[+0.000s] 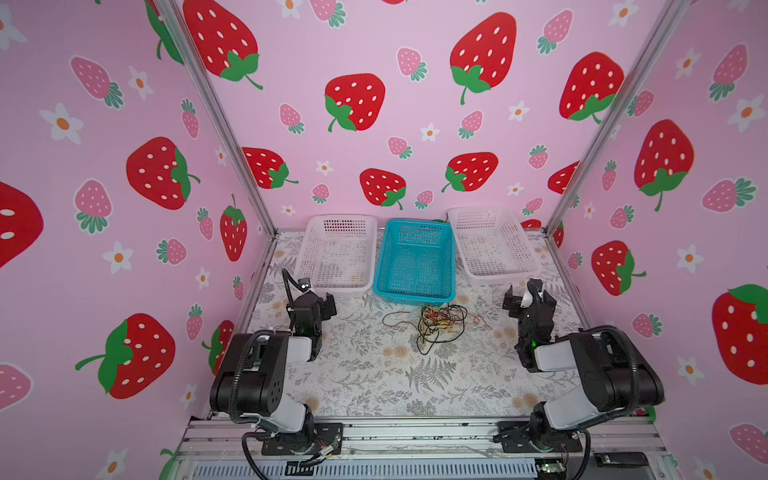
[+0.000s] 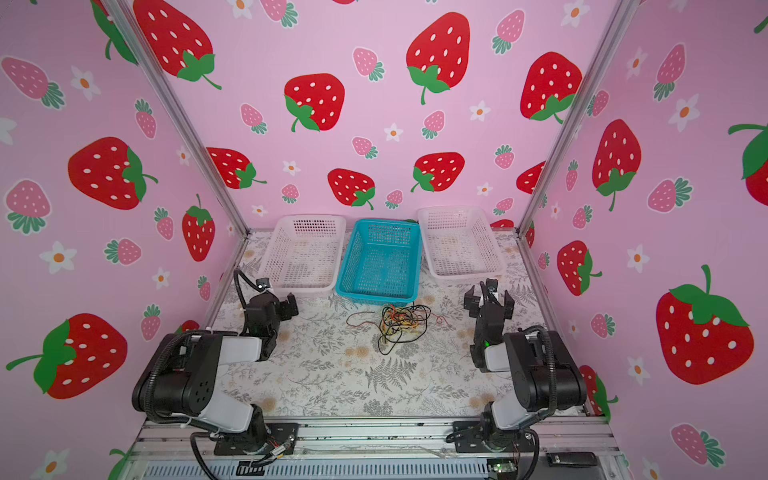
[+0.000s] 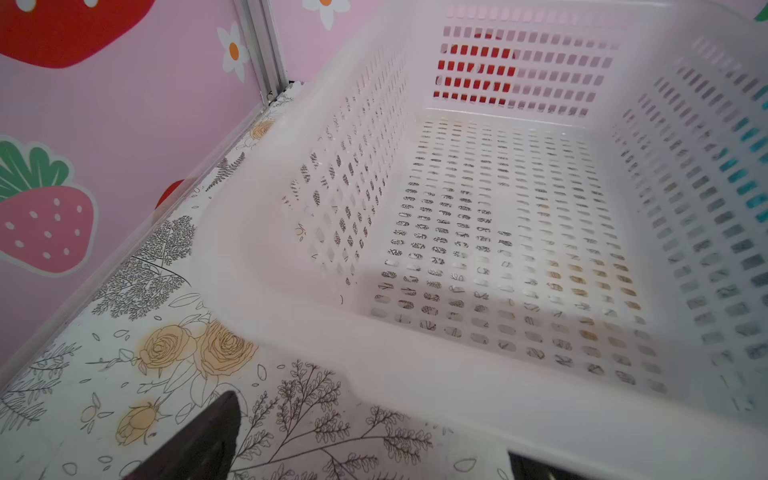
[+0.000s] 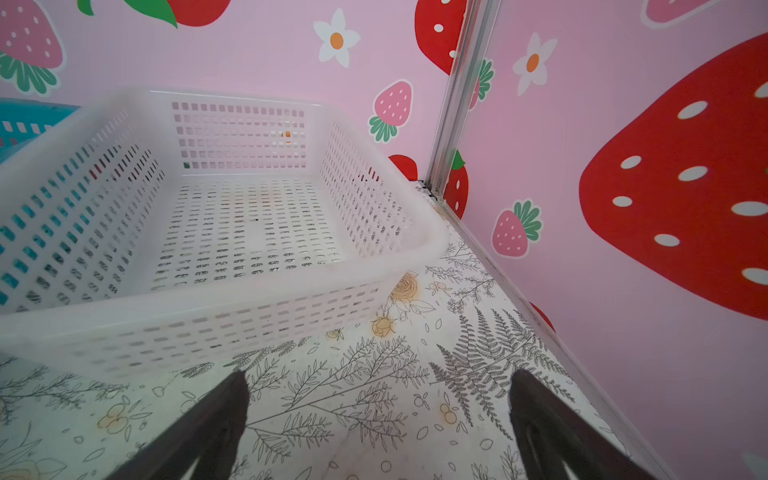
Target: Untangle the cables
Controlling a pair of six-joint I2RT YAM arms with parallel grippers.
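The left white basket (image 1: pixel 338 287), blue basket (image 1: pixel 415 297) and right white basket (image 1: pixel 498 279) stand close side by side along the far edge of the table (image 1: pixel 395 386), blocking it. The cables (image 1: pixel 440 322) lie heaped mid-table, just before the blue basket, with bare strips on either side. The table's near half is bare, and pink walls (image 1: pixel 124 232) close its left, right and far edges.

Left end effector (image 2: pixel 277 300) and right end effector (image 2: pixel 488 296) gape wide.

blue basket (image 1: pixel 415 296), white baskets (image 1: pixel 336 287), floral tabletop (image 1: pixel 374 374)
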